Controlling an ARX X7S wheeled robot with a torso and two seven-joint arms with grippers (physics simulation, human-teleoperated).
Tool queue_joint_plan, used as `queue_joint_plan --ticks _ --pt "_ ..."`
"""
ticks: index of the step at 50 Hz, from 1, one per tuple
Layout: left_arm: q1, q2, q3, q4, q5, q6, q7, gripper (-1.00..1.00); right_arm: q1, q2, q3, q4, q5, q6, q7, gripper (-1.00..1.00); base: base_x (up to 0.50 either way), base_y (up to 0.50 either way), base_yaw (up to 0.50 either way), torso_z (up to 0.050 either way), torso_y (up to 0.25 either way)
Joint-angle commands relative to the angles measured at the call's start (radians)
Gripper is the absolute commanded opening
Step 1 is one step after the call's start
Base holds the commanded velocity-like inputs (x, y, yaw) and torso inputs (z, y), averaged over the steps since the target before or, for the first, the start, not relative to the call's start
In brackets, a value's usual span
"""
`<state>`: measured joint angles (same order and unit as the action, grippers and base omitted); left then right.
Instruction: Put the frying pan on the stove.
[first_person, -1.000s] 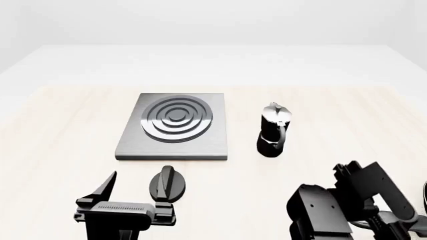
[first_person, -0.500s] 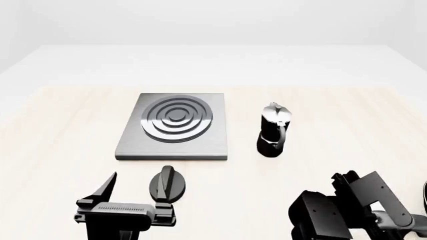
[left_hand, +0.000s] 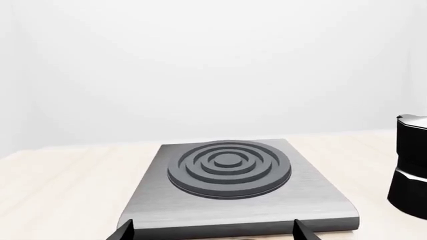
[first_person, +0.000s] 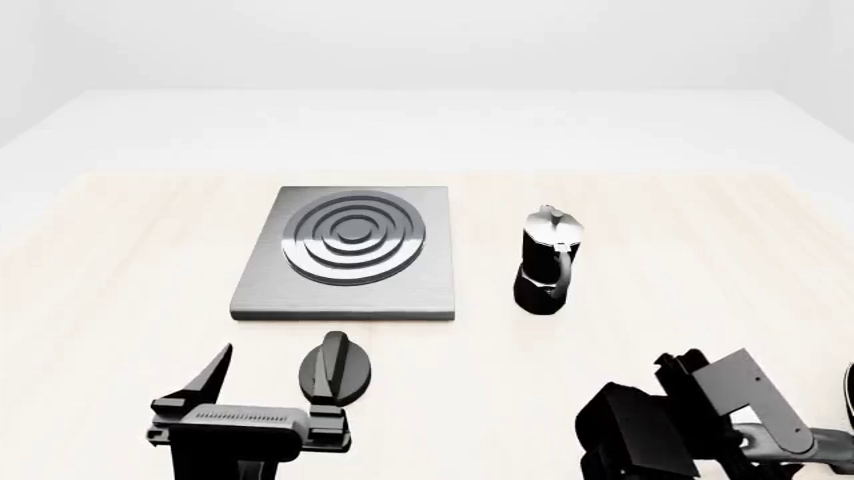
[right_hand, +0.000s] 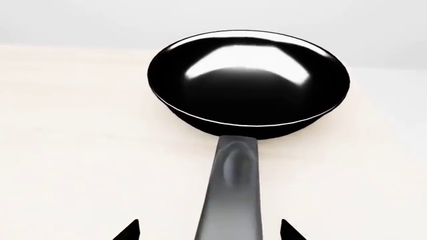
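Observation:
The frying pan (right_hand: 248, 80) is round and glossy black and lies on the pale table. Its long handle (right_hand: 230, 195) points toward my right gripper (right_hand: 209, 233). That gripper is open, with one fingertip on each side of the handle's near end and not touching it. In the head view only a dark sliver shows at the right edge, beside my right arm (first_person: 694, 420). The stove (first_person: 350, 255) is a dark-grey hotplate with raised rings, and it also shows in the left wrist view (left_hand: 227, 170). My left gripper (left_hand: 212, 233) is open and empty, just short of the stove's front edge.
A black-and-silver moka pot (first_person: 547, 260) stands to the right of the stove, and it shows in the left wrist view (left_hand: 410, 165). A small round black knob (first_person: 336, 367) lies in front of the stove, next to my left gripper (first_person: 274, 372).
My right arm has sunk lower and drawn back toward the bottom of the head view. The left arm, stove, pot and knob have not moved.

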<state>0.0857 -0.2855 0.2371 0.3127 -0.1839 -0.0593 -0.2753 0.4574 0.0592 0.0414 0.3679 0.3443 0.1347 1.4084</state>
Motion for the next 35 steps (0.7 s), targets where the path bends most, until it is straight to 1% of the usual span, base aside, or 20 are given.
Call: queue_joint_plan --ticks 1,27,28,35 --pt "-0.001 -0.003 0.006 -0.003 -0.002 0.002 -0.003 1.00 -0.001 0.014 0.015 0.037 0.030 -0.013 -0.011 1.00 0.00 0.00 0.00 0.000 0.000" --pt "-0.003 -0.008 0.017 -0.015 -0.003 0.009 -0.011 1.00 -0.003 0.020 0.015 0.070 0.045 -0.039 0.003 1.00 0.00 0.00 0.00 0.000 0.000" --pt "-0.003 -0.008 0.018 -0.013 -0.003 0.008 -0.012 1.00 -0.006 0.020 0.016 0.065 0.045 -0.040 0.007 -1.00 0.00 0.00 0.00 0.000 0.000" --pt "-0.005 -0.011 0.021 -0.006 -0.005 0.002 -0.015 1.00 -0.012 0.023 0.009 0.040 0.049 -0.027 0.012 -1.00 0.00 0.00 0.00 0.000 0.000"
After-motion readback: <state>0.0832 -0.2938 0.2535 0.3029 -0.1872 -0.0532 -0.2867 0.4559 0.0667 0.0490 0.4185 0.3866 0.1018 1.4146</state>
